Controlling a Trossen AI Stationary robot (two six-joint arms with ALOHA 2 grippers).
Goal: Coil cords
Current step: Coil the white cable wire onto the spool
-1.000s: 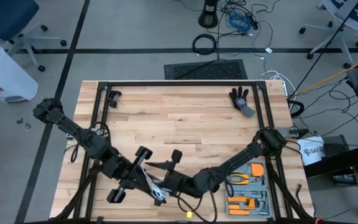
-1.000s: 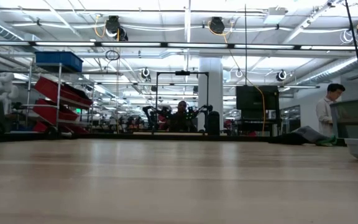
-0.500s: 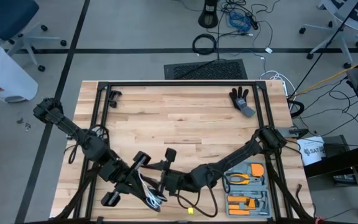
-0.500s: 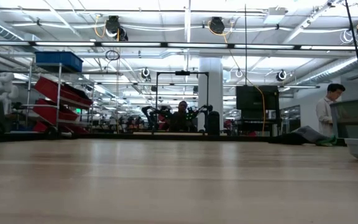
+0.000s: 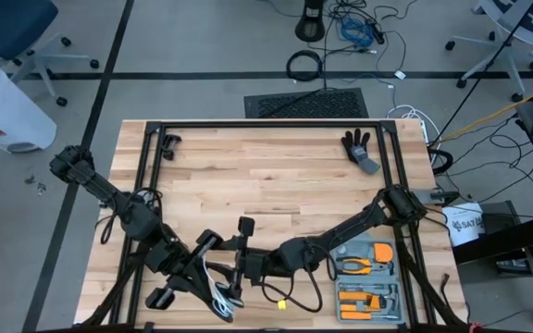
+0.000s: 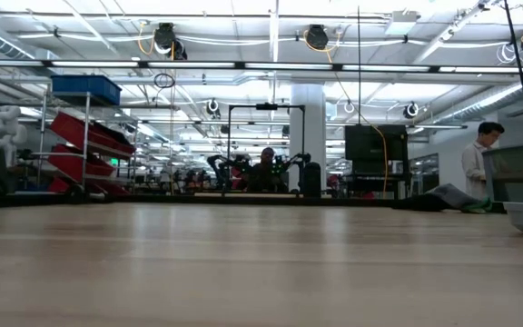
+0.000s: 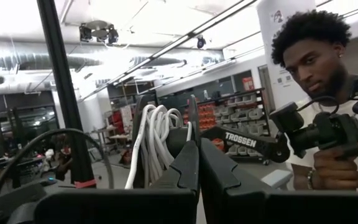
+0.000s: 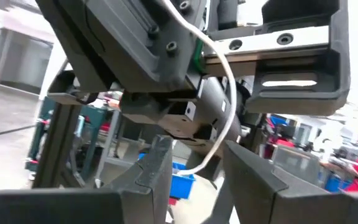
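The cords show as one thin white cord, wound into a small coil (image 7: 156, 142) that stands just past my left gripper (image 7: 197, 158). That gripper is shut on the coil, raised above the table's near middle (image 5: 220, 296). My right gripper (image 8: 197, 149) is open and comes in from the right (image 5: 239, 273), close under my left hand. One strand of the cord (image 8: 221, 124) runs down between its spread fingers; I cannot tell whether it touches them. The low view shows neither gripper. My left gripper pinches one side of the white coil (image 7: 188, 132) between its two shut fingers. The fingers themselves hide the exact spot. Several turns loop up and over beyond the fingertips and fall back beside one finger (image 7: 135, 174). The coil is lifted clear of the table.
A grey tray of orange tools lies at the near right. A black glove (image 5: 359, 148) is at the far right and a black clamp (image 5: 167, 143) at the far left. Black frame rails (image 5: 266, 124) edge the table. A person holding a device (image 7: 319, 140) stands close by.
My right gripper has gone toward the table's left edge and turned, coming closer under my left hand. My left gripper has stayed in place but turned a little, and the coil at its fingertips has swung toward the near edge.
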